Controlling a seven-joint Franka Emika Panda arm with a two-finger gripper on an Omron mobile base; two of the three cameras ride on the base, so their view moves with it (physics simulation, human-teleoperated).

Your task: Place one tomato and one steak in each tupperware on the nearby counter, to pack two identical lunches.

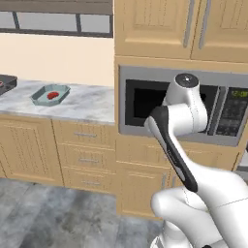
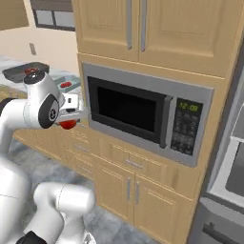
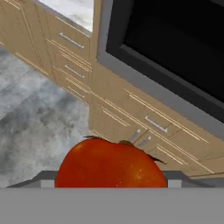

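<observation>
The gripper (image 2: 68,119) grasps a tomato (image 3: 111,164) in front of the microwave (image 2: 143,112), just off its left edge. Left of the microwave, the teal tupperware (image 1: 50,94) sits on the counter (image 1: 82,104), holding a steak (image 1: 53,94).
</observation>
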